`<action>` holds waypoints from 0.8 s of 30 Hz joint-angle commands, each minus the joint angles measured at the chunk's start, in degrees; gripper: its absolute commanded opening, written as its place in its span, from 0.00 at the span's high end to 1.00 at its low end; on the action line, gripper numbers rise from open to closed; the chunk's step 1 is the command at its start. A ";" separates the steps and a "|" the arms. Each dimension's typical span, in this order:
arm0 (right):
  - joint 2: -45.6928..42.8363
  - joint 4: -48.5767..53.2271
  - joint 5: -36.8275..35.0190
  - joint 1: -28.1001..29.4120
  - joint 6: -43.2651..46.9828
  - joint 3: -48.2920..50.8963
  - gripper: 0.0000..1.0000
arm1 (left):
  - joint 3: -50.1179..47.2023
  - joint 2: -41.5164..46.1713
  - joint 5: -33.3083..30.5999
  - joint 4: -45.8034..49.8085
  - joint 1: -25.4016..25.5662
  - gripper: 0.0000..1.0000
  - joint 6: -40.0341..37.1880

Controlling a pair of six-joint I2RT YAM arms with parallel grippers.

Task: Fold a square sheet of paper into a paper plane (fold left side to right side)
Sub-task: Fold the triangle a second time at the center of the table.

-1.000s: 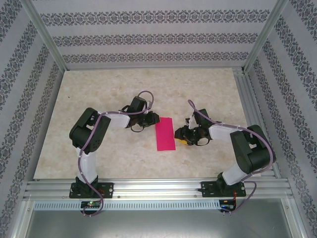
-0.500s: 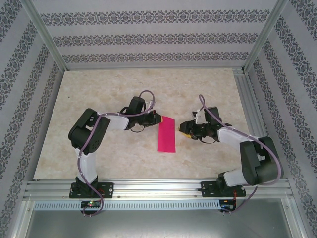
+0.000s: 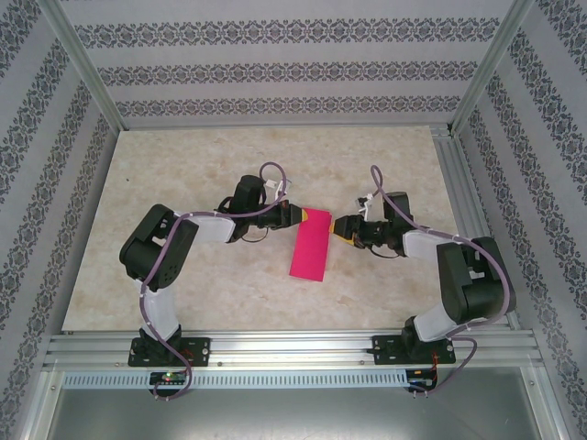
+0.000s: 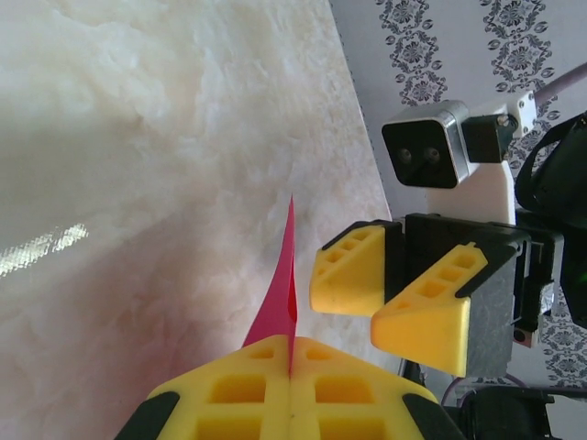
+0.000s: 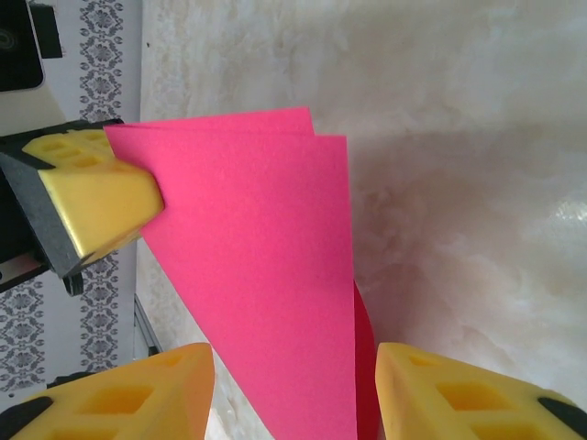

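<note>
1. Top external view: the sheet of paper (image 3: 310, 246), folded to a narrow magenta rectangle, lies mid-table (image 3: 183, 165) between both arms.
2. On its far left corner the left gripper (image 3: 300, 217) is pinched tight, fingers together.
3. Just beside its right edge sits the right gripper (image 3: 337, 227), fingers apart, the paper standing between them; contact unclear.

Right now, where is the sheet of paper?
Top view: the sheet of paper sits mid-table between the arms, far corner pinched by the left hand.
</note>
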State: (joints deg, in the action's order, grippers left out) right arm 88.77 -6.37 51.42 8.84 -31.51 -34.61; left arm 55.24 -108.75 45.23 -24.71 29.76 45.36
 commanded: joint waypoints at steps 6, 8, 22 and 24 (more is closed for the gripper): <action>5.10 -6.68 3.46 -0.07 -0.14 -2.36 0.49 | -0.21 1.41 1.37 -3.34 0.60 1.00 -0.01; 5.77 -6.92 3.67 0.11 -0.22 -2.82 0.49 | -0.22 1.36 1.35 -3.38 0.61 1.00 0.03; 7.04 -4.91 3.58 1.74 0.41 -4.52 0.54 | 0.15 1.01 0.77 -1.85 0.63 1.00 -0.25; 6.39 -3.36 3.10 1.78 1.36 -4.74 0.56 | 0.23 0.89 0.49 -1.49 0.58 1.00 -0.28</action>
State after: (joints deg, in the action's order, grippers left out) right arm 96.07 -10.63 54.11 10.13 -31.77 -37.80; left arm 55.20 -108.75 45.60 -24.88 29.76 45.36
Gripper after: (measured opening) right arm 0.446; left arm 0.066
